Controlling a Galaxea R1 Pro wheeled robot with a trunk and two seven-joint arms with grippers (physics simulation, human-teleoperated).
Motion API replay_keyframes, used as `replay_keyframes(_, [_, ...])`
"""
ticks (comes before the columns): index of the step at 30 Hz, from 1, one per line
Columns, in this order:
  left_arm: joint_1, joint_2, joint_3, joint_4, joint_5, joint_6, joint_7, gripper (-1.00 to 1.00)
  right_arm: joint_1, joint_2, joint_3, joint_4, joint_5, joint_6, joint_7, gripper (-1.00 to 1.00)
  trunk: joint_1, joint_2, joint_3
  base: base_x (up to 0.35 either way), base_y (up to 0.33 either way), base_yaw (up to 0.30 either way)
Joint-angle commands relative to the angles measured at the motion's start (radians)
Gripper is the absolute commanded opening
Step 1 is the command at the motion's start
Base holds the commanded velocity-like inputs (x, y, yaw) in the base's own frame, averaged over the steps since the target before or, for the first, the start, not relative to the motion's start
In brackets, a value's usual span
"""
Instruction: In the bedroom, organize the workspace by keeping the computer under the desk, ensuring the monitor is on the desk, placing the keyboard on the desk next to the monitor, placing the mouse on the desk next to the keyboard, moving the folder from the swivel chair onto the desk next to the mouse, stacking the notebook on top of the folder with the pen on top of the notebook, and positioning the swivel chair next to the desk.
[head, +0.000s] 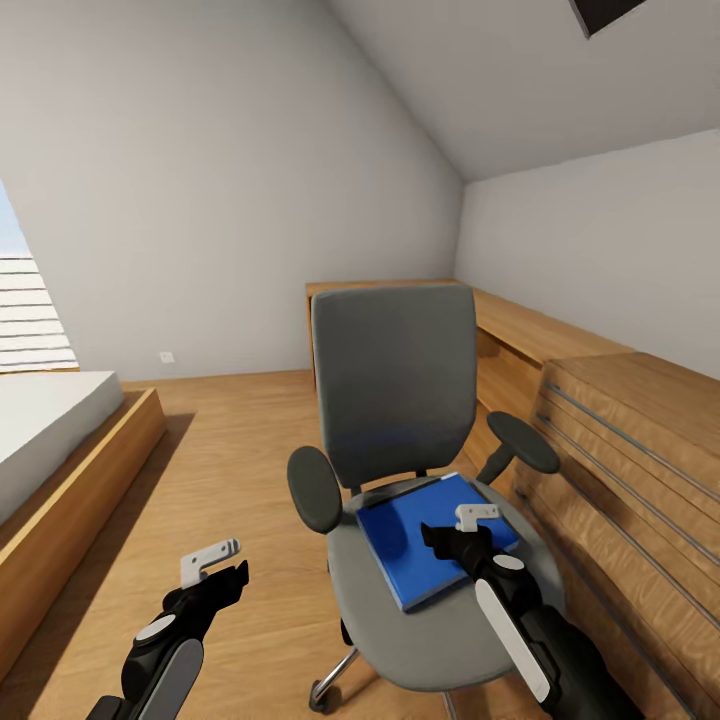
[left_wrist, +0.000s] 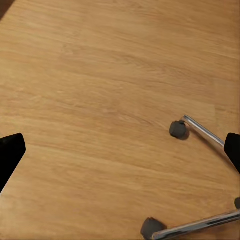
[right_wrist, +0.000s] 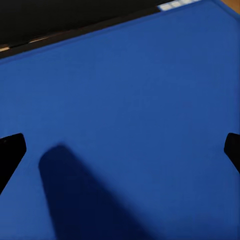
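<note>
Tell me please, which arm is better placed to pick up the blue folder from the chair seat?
The right. The right gripper hangs open directly over the folder on the swivel chair, while the left gripper hangs over bare floor beside the chair.

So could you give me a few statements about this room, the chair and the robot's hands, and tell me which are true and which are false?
1. A blue folder lies on the chair seat. True.
2. The right gripper is above the folder, fingers apart. True.
3. The left gripper holds the folder. False: it hangs over the wood floor, open and empty.
4. The chair back is red. False: it is grey.
5. A bed stands on the robot's left. True.
</note>
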Motion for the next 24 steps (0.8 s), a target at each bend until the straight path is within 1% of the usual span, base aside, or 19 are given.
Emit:
replay_keyframes(1, [-0.001,0.001,-0.002,-0.001,0.009,0.002,0.010,1.00,-0.001,-0.001,0.003,0.042,-0.009,0.003,-0.011,1.00,0.000,0.000,-0.001,-0.002,-0.002,0.000])
replay_keyframes(11, [0.000,0.000,-0.002,-0.001,0.010,0.002,0.010,1.00,-0.001,-0.001,0.002,0.042,-0.009,0.003,-0.011,1.00,0.000,0.000,-0.001,0.000,0.000,0.000])
replay_keyframes(24, [-0.001,0.000,-0.002,-0.001,0.010,0.001,0.012,1.00,-0.001,-0.002,0.002,0.042,-0.008,0.002,-0.011,1.00,-0.050,0.091,0.040,0.000,0.000,0.000])
